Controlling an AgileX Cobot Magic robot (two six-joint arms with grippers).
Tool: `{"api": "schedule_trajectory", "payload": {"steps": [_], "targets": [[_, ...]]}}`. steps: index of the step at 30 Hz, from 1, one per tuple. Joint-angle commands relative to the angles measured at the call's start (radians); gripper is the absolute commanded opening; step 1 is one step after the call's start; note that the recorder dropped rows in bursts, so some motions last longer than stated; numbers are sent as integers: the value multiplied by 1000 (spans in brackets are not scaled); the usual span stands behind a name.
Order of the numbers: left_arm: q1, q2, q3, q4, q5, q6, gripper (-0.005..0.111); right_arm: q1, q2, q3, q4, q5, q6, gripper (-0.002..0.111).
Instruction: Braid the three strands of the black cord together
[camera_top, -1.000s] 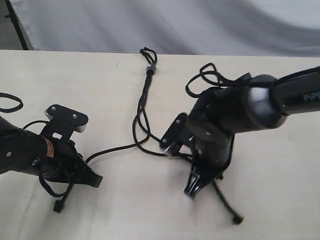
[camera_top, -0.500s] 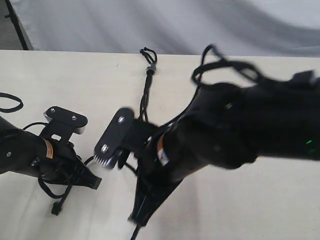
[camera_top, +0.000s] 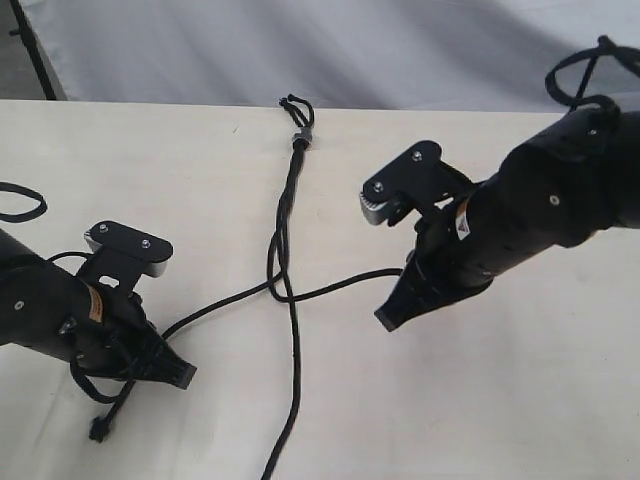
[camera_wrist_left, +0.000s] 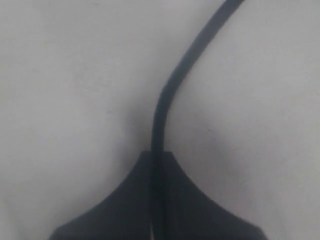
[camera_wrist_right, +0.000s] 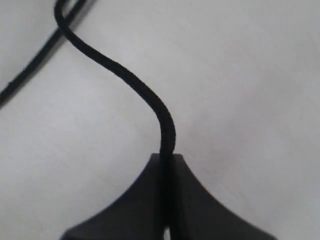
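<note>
The black cord lies on the pale table, bound by a small grey band (camera_top: 303, 138) with short loops (camera_top: 295, 103) at the far end. Below the band the three strands run twisted (camera_top: 287, 205), then part. One strand (camera_top: 215, 305) leads left into my left gripper (camera_top: 183, 376), which is shut on it (camera_wrist_left: 170, 85); its knotted tip (camera_top: 98, 432) trails behind. Another strand (camera_top: 345, 287) leads right to my right gripper (camera_top: 388, 320), shut on it (camera_wrist_right: 125, 75). The third strand (camera_top: 290, 400) lies loose toward the front edge.
A black cable loop (camera_top: 20, 205) of the left arm's own arches above that arm. The right arm's own cable (camera_top: 590, 70) arches above its wrist. A grey backdrop (camera_top: 300, 50) hangs behind the table's far edge.
My right arm has swung from the table's middle back to the right, carrying its strand across. The third strand now lies straight toward the front. My left gripper has shifted slightly nearer the front.
</note>
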Motion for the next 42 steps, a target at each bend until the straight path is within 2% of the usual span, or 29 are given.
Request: {"api": "schedule_trajectory", "payload": {"steps": [1,11,13,15,20,24,29,31,33,38,40,42], "targets": [[3,-7,-3,3,37,-6,1,-48,65,56,-8,-90,6,0],[3,-7,-3,3,66,-32,1,-48,212,71,-16,-106,24,0],[3,-7,-3,3,60,-32,3,-48,223,71,-16,-106,54,4],[3,-7,-3,3,58,-32,10,-48,223,71,-16,-114,82,13],[3,-7,-3,3,47,-32,38,-48,222,69,-16,-140,83,53],[3,-7,-3,3,33,-32,51,-48,188,69,-16,-155,82,68],[3,-7,-5,3,31,-32,53,-48,70,69,-16,-185,80,68],[3,-12,-24,-4,79,-32,53,-48,11,69,-16,-204,79,68],[3,-37,-40,-5,123,-32,53,-48,-51,69,-16,-236,84,68],[3,-147,-42,-43,102,-31,53,-48,-149,69,-16,-274,88,68],[-14,-198,-46,-76,118,-29,53,-48,-158,69,-16,-282,83,68],[-59,-248,-48,-86,115,-26,53,-48,-158,69,-39,-313,73,68]]}}
